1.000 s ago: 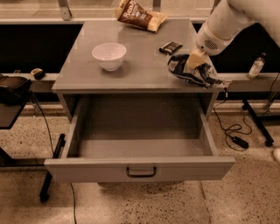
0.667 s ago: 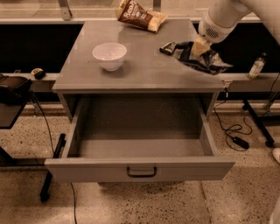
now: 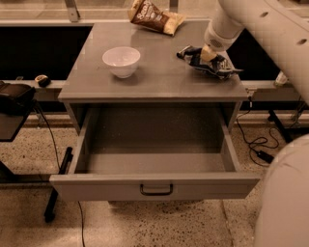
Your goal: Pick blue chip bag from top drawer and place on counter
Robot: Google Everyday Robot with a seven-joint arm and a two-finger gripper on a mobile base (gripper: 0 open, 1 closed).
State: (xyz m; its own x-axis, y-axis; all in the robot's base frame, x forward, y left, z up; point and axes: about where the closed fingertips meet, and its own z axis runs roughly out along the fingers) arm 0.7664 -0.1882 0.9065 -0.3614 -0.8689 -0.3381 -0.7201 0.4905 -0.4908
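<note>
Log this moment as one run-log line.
step: placing | gripper: at blue chip bag, right side of counter | bag: on counter | top drawer: open | also on counter: white bowl, brown chip bag

arm [image 3: 256, 24]: chunky white rounded shell, smooth, couple of small dark holes [image 3: 263, 14]
gripper [image 3: 208, 53]: tan-ish tip on the arm's end, over the counter [image 3: 159, 77], right side
base [image 3: 285, 202]: big white curved bulk

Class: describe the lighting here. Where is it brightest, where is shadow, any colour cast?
Camera view: warm brownish cast throughout; the white bowl is brightest; the top drawer darkens toward its back, under the counter; the gripper, at the blue chip bag on the counter's right, is well lit.
</note>
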